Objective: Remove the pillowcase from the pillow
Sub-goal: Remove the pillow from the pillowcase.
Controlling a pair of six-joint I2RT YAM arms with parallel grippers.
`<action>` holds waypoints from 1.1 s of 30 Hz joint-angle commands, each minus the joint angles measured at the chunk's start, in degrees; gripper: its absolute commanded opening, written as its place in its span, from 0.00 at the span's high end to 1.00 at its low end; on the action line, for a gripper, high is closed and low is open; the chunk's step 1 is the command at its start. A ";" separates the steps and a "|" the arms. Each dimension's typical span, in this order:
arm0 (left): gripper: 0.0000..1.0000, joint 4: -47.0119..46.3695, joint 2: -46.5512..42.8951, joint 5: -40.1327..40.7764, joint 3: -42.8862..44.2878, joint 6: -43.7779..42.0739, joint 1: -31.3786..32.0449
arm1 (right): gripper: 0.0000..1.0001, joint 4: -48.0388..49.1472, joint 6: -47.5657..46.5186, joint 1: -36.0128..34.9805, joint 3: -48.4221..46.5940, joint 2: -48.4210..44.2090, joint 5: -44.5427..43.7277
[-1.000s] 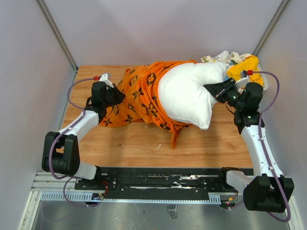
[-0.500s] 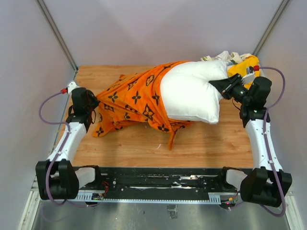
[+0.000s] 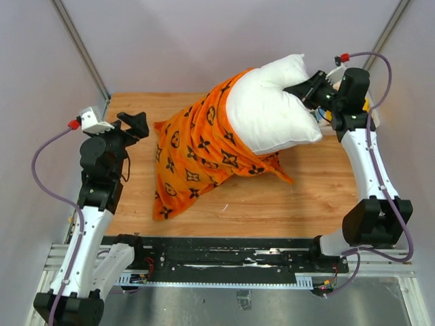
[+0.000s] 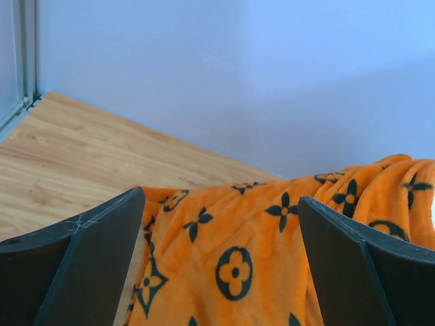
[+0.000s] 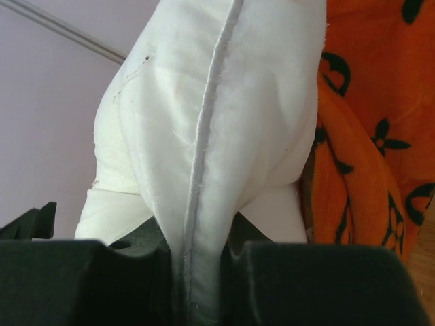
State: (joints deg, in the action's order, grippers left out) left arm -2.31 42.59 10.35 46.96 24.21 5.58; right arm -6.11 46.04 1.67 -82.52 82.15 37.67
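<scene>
- The right pincer [image 3: 304, 87] is clenched on the seamed edge of the pillow [image 3: 268, 109]. It holds the pillow aloft at about 1 o'clock over the counter [image 3: 312, 193].
- The pillowcase [image 3: 197, 153] wraps the pillow's lower end, and its loose length spills down to the counter toward 7 o'clock.
- The left pincer [image 3: 136, 123] hangs released at 9 o'clock, jaws spread wide. It faces the orange cloth from just beside it, touching nothing.
- Risk: the right grip bites only a bunched fold of the pillow's end. The hanging weight of pillow and case could drag that fold out of the jaws and drop both.
- Risk: with nothing anchoring the case, any further lift would likely carry it up with the pillow rather than strip it off.
- Risk: if the left pincer closes too deep into the folds, it could catch the pillow as well, and the two would stay joined.
- No lettering or label is readable. The case shows only black flower, diamond and circle motifs.
</scene>
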 commanded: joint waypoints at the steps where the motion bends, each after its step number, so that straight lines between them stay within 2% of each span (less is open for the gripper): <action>1: 0.01 4.73 10.67 -4.56 5.13 -3.99 0.41 | 0.99 -2.12 -7.78 -5.15 -5.96 3.28 0.30; 4: 0.01 8.35 22.11 -13.34 10.88 -4.90 0.48 | 0.99 -11.55 -16.32 -8.70 -13.66 6.66 0.65; 6: 0.01 7.30 27.80 -14.95 11.63 -3.62 0.44 | 0.99 -16.56 -21.42 -10.69 -16.79 8.36 0.27; 10: 0.01 -1.46 32.88 -17.29 8.66 -1.98 0.46 | 0.99 -16.70 -22.56 -11.52 -14.83 7.92 0.46; 14: 0.01 -1.91 38.56 -16.82 10.02 -2.96 0.41 | 0.99 -15.41 -22.69 -11.56 -11.65 5.86 0.60; 16: 0.12 -1.90 39.73 -14.31 9.68 -3.46 0.40 | 0.99 -14.78 -22.75 -11.56 -10.48 4.58 0.57; 19: 0.47 -1.91 39.39 -9.78 8.45 -2.55 -0.76 | 0.99 -14.32 -22.65 -11.29 -8.91 2.43 -0.42; 22: 0.52 -2.00 38.98 -9.26 6.96 -0.31 -4.91 | 0.99 -13.23 -21.16 -9.70 -7.44 -0.41 -0.62; 23: 0.56 -2.19 38.94 -9.39 6.41 0.17 -6.52 | 0.99 -12.12 -20.12 -8.76 -6.53 -1.69 -0.09; 26: 0.88 -1.78 39.43 -8.76 5.40 1.55 -11.32 | 0.99 -8.92 -16.63 -4.20 -3.88 -5.65 1.70; 27: 0.91 -1.30 39.74 -7.99 5.22 1.89 -12.67 | 0.99 -8.32 -15.46 -2.30 -3.34 -6.80 1.78; 33: 0.94 -0.72 39.39 -2.26 1.71 5.29 -16.50 | 0.99 2.55 -3.58 9.39 2.29 -14.16 4.91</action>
State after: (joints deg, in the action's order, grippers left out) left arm -4.82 81.58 -5.02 51.96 28.91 -5.54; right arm -19.07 33.93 1.37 -80.60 74.87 43.68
